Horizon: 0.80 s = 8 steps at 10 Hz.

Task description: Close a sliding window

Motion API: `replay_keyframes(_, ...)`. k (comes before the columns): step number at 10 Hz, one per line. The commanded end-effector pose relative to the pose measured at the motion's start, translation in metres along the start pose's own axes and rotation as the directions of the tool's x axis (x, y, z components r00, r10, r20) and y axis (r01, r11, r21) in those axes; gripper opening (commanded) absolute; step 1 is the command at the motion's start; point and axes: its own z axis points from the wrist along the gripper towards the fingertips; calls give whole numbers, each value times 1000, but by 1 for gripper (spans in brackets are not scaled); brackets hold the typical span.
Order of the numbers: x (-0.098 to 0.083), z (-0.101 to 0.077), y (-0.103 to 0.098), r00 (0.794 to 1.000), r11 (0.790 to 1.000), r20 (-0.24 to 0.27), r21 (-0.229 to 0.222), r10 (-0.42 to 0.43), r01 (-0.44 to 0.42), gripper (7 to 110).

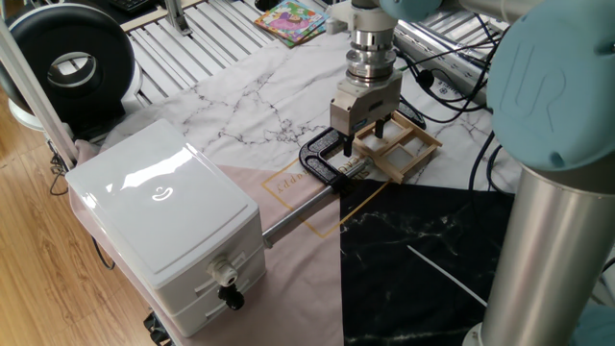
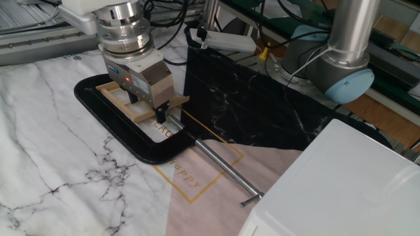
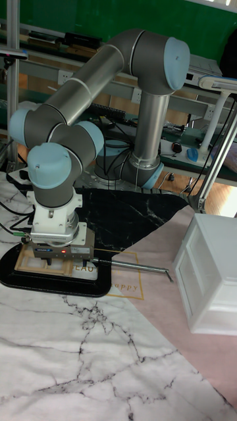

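The sliding window lies flat on the marble cloth. Its tan wooden frame lies partly within a black C-clamp point(image 1: 320, 165) point(image 2: 134, 145) point(image 3: 62, 284). The frame sits toward one end, leaving a bare stretch of the clamp's opening at the end nearer the white box. My gripper point(image 1: 364, 137) point(image 2: 146, 108) point(image 3: 58, 260) points straight down onto the frame end nearest that gap. Its fingers are apart: one finger point(image 2: 133, 98) reaches into a pane, the other finger point(image 2: 159, 117) stands just outside the frame's end rail. Contact with the wood is hidden.
A big white box point(image 1: 168, 221) point(image 2: 341, 183) point(image 3: 210, 273) stands close by. A thin metal rod point(image 2: 220, 164) point(image 1: 298, 207) runs from the clamp toward the box. A black marble mat point(image 2: 249, 105) borders the window. A round black fan point(image 1: 67, 62) and cables lie at the back.
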Motion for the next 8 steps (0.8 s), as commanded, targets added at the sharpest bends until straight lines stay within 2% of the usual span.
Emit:
replay_keyframes(1, -2, 0, -5, 1000, 1000, -1, 10, -2, 2, 88)
replay_keyframes(3, -1, 0, -13, 1000, 999, -3, 43, -4, 4, 88)
replay_keyframes(5, -1, 0, -13, 1000, 999, -4, 50, -5, 5, 88)
replay_keyframes(6, -1, 0, -16, 1000, 997, -5, 78, 1, -1, 88)
replay_keyframes(7, -2, 2, -9, 1000, 997, 0, 81, 15, -15, 88)
replay_keyframes(8, -4, 2, 0, 1000, 998, 8, 65, 21, -22, 88)
